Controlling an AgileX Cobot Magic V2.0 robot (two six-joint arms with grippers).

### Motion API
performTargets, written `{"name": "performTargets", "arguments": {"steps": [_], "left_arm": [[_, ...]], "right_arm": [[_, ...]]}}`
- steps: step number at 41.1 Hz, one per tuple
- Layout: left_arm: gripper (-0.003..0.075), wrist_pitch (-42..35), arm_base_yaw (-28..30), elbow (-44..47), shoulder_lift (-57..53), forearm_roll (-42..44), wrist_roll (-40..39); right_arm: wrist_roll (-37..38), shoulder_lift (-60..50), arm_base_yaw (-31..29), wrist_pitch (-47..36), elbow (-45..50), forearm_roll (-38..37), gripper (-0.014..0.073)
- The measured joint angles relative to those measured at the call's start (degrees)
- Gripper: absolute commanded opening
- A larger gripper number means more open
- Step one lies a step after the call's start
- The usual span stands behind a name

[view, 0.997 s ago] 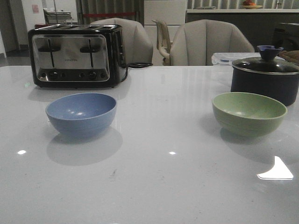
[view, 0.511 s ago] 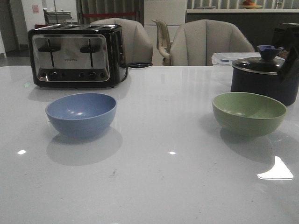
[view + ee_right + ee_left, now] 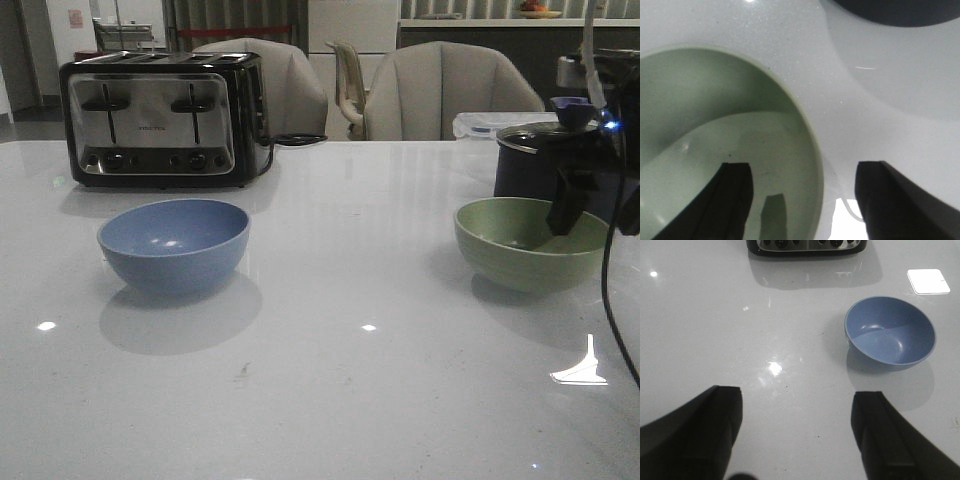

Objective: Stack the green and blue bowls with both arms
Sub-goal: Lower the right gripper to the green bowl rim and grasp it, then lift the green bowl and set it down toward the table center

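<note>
The dusty blue bowl (image 3: 174, 243) sits upright on the table's left side; it also shows in the left wrist view (image 3: 890, 333). My left gripper (image 3: 797, 412) is open and empty, over bare table short of the blue bowl; it is out of the front view. The sage green bowl (image 3: 533, 242) sits on the right. My right gripper (image 3: 590, 215) is open and straddles its right rim. In the right wrist view one finger (image 3: 735, 195) is inside the green bowl (image 3: 715, 130) and the other finger (image 3: 890, 200) is outside it. My right gripper (image 3: 800, 172) holds nothing.
A black and chrome toaster (image 3: 163, 118) stands at the back left. A dark navy lidded pot (image 3: 556, 155) stands just behind the green bowl and my right arm. A black cable (image 3: 610, 300) hangs down at the right edge. Chairs stand behind the table.
My right arm has come in from the right edge and lowered its open gripper over the green bowl's right rim. The bowls have not moved.
</note>
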Motion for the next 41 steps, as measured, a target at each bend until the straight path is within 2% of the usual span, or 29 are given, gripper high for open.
{"name": "performTargets", "arguments": {"steps": [4,11,22,34,41], "left_arm": [[0.0509,0.0,0.0,0.0,0.0,0.0,0.0],[0.0509,0.0,0.0,0.0,0.1,0.0,0.0],[0.0509,0.0,0.0,0.0,0.2,0.0,0.0],[0.0509,0.0,0.0,0.0,0.2,0.0,0.0],[0.0509,0.0,0.0,0.0,0.2,0.0,0.0]], "right_arm": [[0.0,2.5,0.0,-0.1,-1.1,0.0,0.0465],[0.1,3.5,0.0,-0.2,-1.7,0.0,0.0245],[0.2,3.3,0.0,0.0,-2.2,0.3,0.0048],[0.2,-1.9,0.4,4.3,-2.2,-0.3,0.0034],[0.2,-9.1,4.2,7.6,-2.2,0.0,0.0034]]}}
